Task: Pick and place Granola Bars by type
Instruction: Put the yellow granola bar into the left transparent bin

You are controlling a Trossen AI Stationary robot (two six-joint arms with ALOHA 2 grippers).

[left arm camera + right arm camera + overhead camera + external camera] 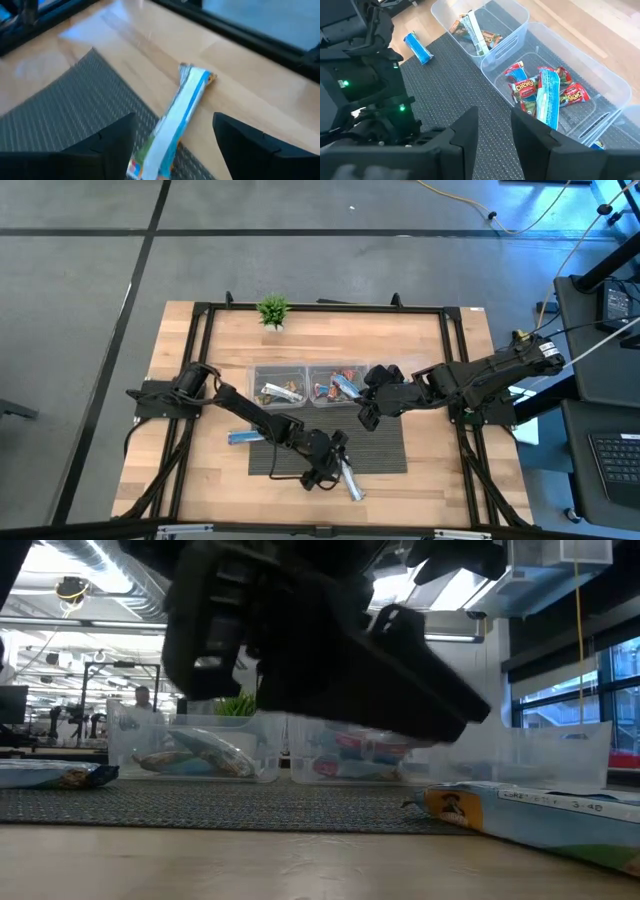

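Outside, two blue granola bars lie loose: one [243, 437] left, another [175, 120] between the released left gripper's [172, 142] fingers; binned bars overlap uncountably; right gripper [494, 132] indeterminate.

Between my left fingers lies a blue-and-white bar [175, 120], flat, half on the grey mat's near edge and half on bare wood; I see no touch on it; a second blue bar [417, 47] lies flat at the mat's left edge; brown ones [472, 31] fill one clear bin; red Chewy bars [547, 92] and a blue one share the next.
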